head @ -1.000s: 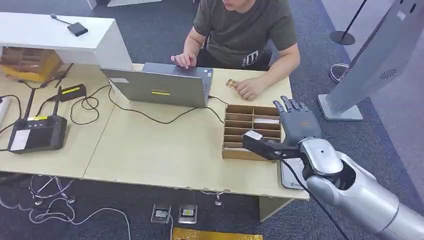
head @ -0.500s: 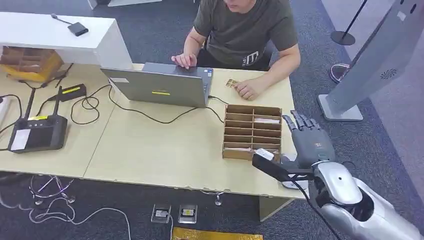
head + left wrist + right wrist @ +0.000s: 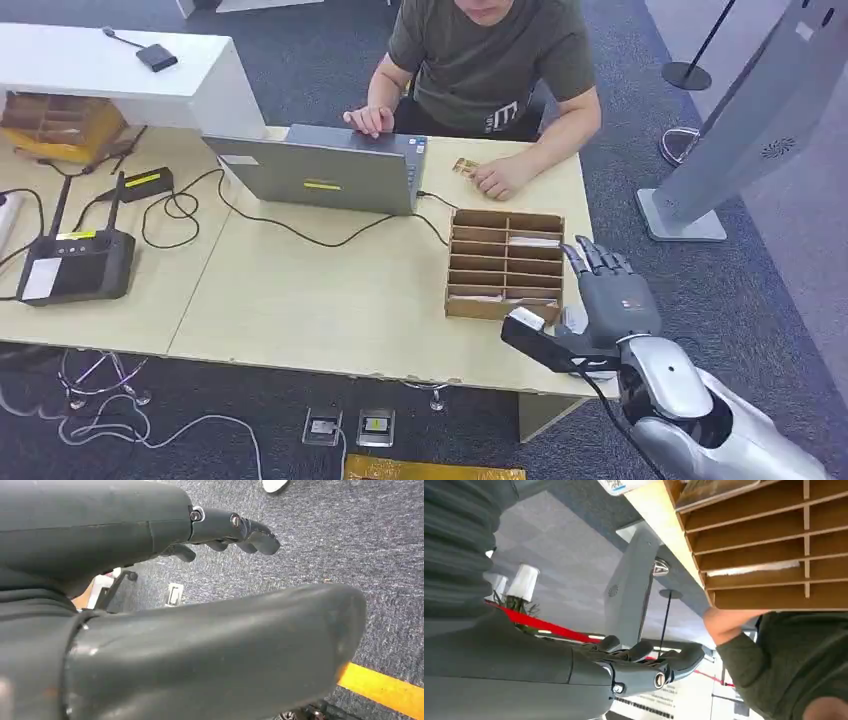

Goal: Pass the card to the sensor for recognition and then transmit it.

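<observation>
right hand (image 3: 610, 300) | fingers spread, nothing held, beside card box (image 3: 505, 263) on worktop (image 3: 330, 290) | card (image 3: 533, 241) seen lying in box slot | pickup, sensor pass, handover judged not yet done

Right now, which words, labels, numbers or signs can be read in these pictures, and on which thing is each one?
None reads clearly.
Person's dark green T-shirt: pale print near the hem, cut off and blurred.
Grey open laptop: yellow sticker and white label, too small.
Black box device with antennas: yellow and white labels, too small.
Small black device: yellow label, unreadable.
White paper at the table edge: blue print, blurred.
White sign behind the right hand: text lines, unreadable.
</observation>
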Robot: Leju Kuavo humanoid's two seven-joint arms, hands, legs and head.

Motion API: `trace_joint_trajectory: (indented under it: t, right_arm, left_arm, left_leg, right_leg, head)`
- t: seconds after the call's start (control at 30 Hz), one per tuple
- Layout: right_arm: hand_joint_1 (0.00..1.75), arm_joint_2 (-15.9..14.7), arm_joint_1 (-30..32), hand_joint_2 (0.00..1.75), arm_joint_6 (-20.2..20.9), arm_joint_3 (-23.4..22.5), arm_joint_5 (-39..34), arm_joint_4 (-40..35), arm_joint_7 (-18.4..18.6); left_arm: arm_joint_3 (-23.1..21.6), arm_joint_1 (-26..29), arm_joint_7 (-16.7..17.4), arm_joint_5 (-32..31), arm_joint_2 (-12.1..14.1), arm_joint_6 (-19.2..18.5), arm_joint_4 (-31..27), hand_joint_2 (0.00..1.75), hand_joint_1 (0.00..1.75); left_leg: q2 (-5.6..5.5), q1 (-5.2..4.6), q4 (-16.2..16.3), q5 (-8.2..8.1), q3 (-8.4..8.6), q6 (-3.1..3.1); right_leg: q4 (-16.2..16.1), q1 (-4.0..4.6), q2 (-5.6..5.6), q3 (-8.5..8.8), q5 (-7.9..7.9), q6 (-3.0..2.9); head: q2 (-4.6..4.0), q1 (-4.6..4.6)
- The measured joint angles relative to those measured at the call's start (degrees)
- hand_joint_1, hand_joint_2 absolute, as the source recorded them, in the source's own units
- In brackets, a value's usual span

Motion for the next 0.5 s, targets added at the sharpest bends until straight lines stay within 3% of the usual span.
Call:
trace_joint_trajectory:
  t: [0.5]
  right_arm:
    - [0.0, 1.2, -0.3, 1.75, -4.3, 3.28, -3.25, 2.86, 0.0]
  left_arm:
    - [-0.07, -0.02, 0.0, -0.87, 0.04, -0.79, 0.0, 0.0, 0.0]
  left_leg:
    - [0.0, 0.0, 0.0, 0.0, 0.0, 0.0]
  right_leg:
    - [0.01, 0.0, -0.01, 0.01, 0.0, 0.0]
  head:
    - [0.0, 0.02]
